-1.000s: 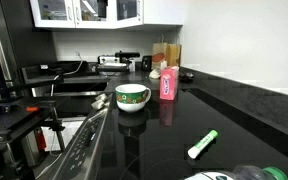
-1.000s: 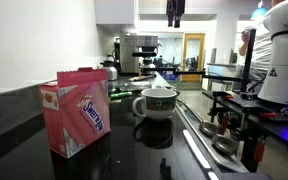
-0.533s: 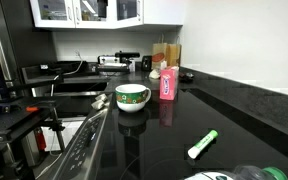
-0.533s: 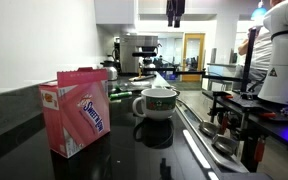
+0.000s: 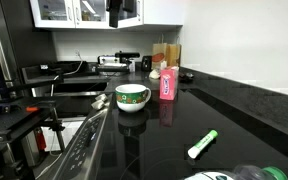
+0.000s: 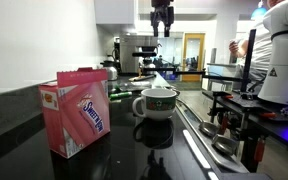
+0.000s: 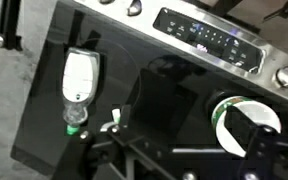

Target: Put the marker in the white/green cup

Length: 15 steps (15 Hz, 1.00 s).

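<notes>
Scene at the start of the approach. The gripper (image 6: 162,18) hangs high above the black counter (image 5: 234,110). Compared with the views half a second earlier, it has shifted sideways and dropped slightly, so its fingers now show below the top edge in both exterior views, in front of the wall cabinets (image 5: 79,10). Its jaws appear spread wide and nothing is held between them. Nothing on the counter has changed. The marker (image 5: 202,144) lies flat at the near right of the counter, untouched and well apart from the gripper. The white/green cup (image 5: 132,96) stands upright farther back and to the left, its mouth open and unobstructed. The pink carton (image 5: 167,83) stands beyond the cup and to its right. The wrist view looks straight down: part of the cup's white interior (image 7: 239,118) shows at the right, a clear bottle (image 7: 80,80) lies on its side at the left, and the stove control panel (image 7: 209,40) runs along the top. The marker cannot be picked out with certainty in that view. The shift is best read as the arm beginning to travel, so the task stands at its opening step. The marker is not yet grasped, and the arm must next cross toward the near right and descend over it before any carry to the cup.
</notes>
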Each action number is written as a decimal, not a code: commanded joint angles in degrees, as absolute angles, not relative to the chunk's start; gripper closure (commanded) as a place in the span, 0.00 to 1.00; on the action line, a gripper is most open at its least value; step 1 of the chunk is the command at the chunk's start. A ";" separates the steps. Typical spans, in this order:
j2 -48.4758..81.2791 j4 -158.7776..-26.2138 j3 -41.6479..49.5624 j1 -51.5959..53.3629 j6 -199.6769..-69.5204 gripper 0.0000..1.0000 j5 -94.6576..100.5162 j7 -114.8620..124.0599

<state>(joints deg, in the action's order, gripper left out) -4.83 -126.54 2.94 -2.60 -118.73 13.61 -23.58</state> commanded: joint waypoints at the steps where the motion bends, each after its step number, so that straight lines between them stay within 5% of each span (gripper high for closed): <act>1: 5.89 -117.36 3.87 -2.63 -120.12 0.00 6.46 -37.23; 8: 24.91 -100.42 1.08 -5.79 -131.08 0.00 3.78 -36.90; 15: 37.04 -89.37 0.61 -11.57 -127.86 0.00 4.86 -37.99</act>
